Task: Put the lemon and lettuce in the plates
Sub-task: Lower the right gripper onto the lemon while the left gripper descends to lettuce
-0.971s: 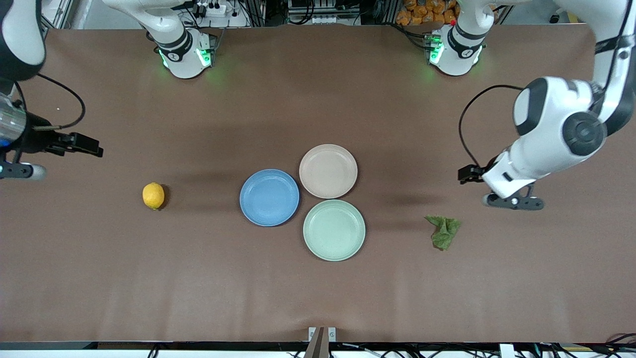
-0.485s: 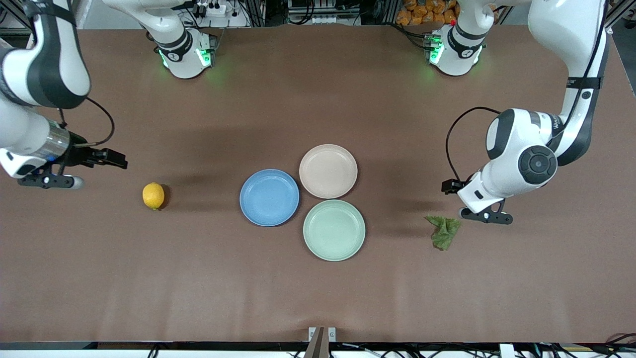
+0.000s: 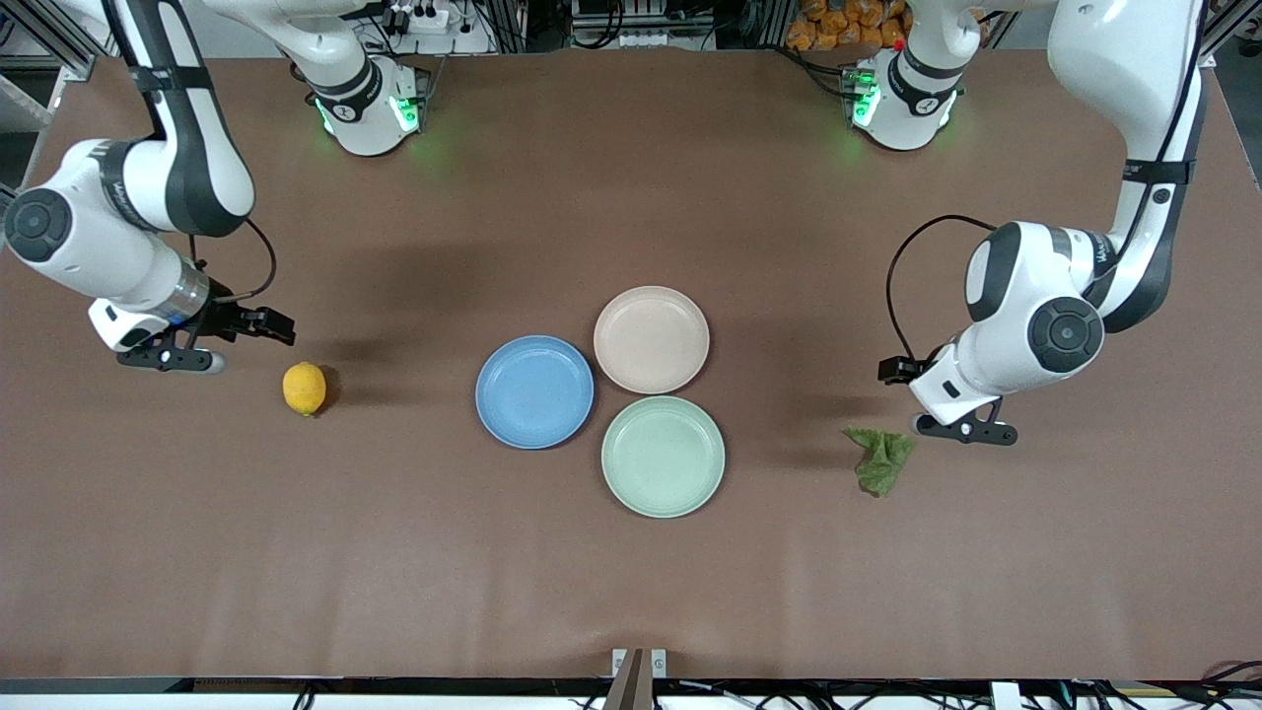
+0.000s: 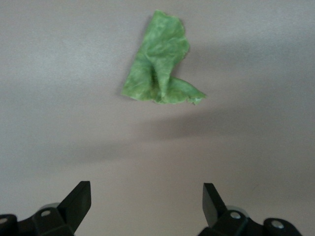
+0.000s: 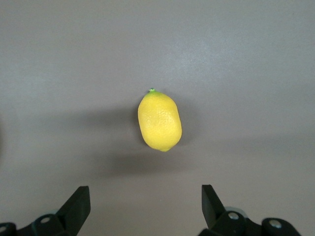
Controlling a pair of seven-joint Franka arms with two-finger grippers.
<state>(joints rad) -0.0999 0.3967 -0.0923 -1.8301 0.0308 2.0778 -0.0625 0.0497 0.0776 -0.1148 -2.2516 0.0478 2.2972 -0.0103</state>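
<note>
The lemon (image 3: 304,388) lies on the brown table toward the right arm's end. My right gripper (image 3: 168,359) hangs open and empty just beside it, toward that table end; in the right wrist view the lemon (image 5: 159,121) lies ahead of the open gripper (image 5: 145,204). The lettuce (image 3: 880,459) lies toward the left arm's end. My left gripper (image 3: 964,430) hangs open and empty close beside it; in the left wrist view the lettuce (image 4: 160,64) lies ahead of the open gripper (image 4: 146,201). The blue plate (image 3: 534,391) and the beige-pink plate (image 3: 651,339) are empty mid-table.
A pale green plate (image 3: 663,456), also empty, touches only the beige-pink plate and lies nearest the front camera. The arm bases stand along the table's edge farthest from the front camera.
My right gripper has come down toward the lemon. My left gripper came down toward the lettuce, then stayed nearly still. Nothing on the table moved.
</note>
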